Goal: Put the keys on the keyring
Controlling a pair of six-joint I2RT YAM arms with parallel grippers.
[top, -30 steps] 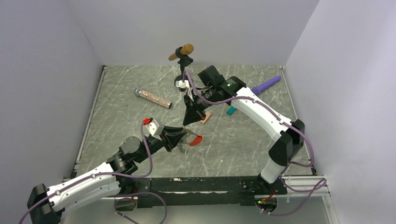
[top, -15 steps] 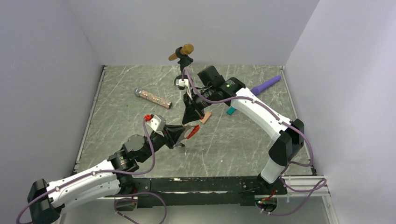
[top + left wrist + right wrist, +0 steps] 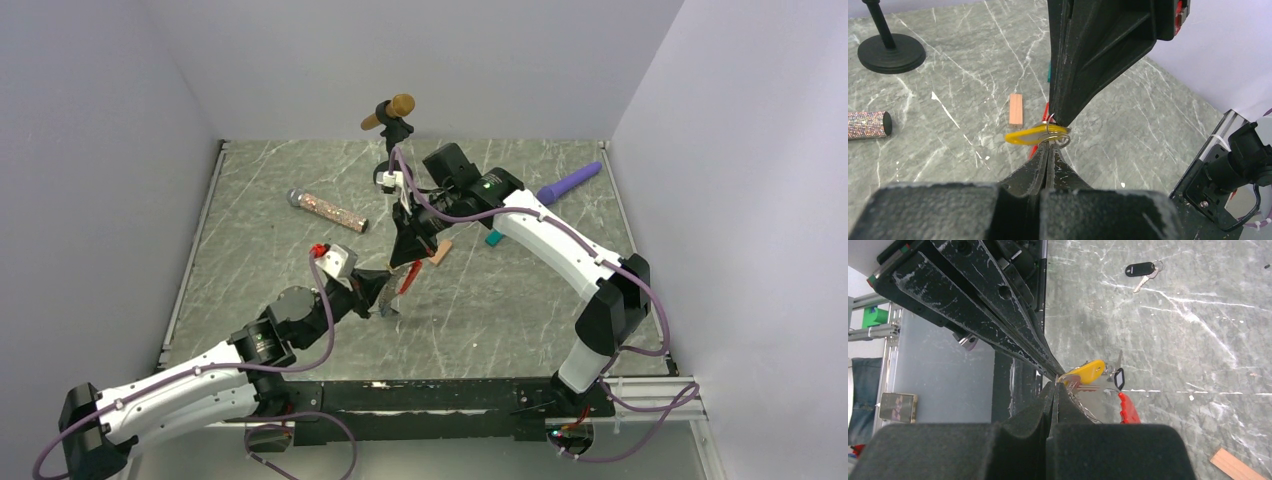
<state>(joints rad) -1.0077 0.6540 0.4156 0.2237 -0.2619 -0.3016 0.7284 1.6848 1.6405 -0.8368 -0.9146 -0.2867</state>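
Left gripper, right gripper both pinched shut, tips meeting at yellow key. Keyring fob hangs 5 o'clock; black key on table 1 o'clock.

Overhead view faces down the whole table; both wrist views, close, share the yellow key.

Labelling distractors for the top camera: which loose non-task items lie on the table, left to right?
glittery tube → salmon block → teal block → purple stick
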